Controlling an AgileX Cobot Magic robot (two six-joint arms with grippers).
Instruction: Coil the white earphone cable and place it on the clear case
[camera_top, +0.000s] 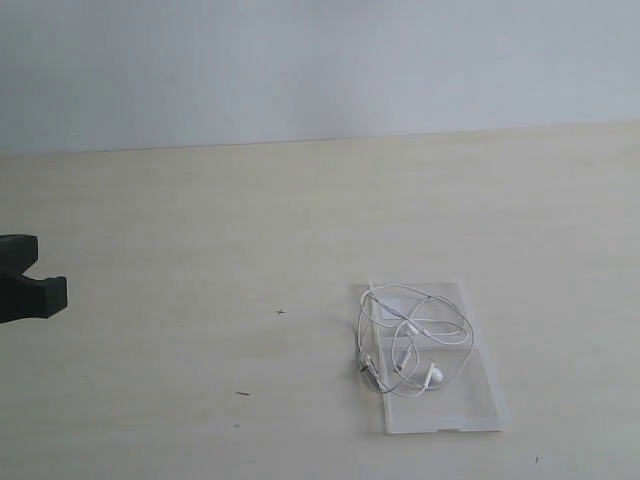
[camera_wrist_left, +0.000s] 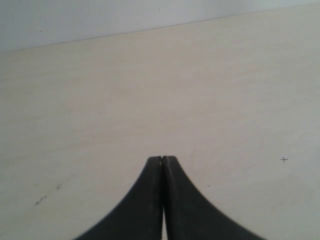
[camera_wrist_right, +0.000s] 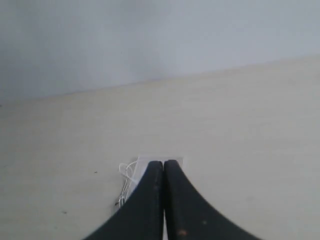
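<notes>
At the far left edge of the exterior view, a black part of the left arm (camera_top: 25, 285) sits over the pale surface (camera_top: 200, 200). The left pincer (camera_wrist_left: 163, 159) has its jaws pressed together on nothing, with only bare surface ahead of it. Well apart from it, right of the middle, the clear case (camera_top: 470, 405) lies flat and open. The white earphone cable (camera_top: 415, 340) rests on the case in loose loops, a few spilling just over its left edge. The right pincer (camera_wrist_right: 163, 162) is likewise closed and empty. The case and cable lie just beyond its tips, partly hidden behind its fingers (camera_wrist_right: 145, 200).
</notes>
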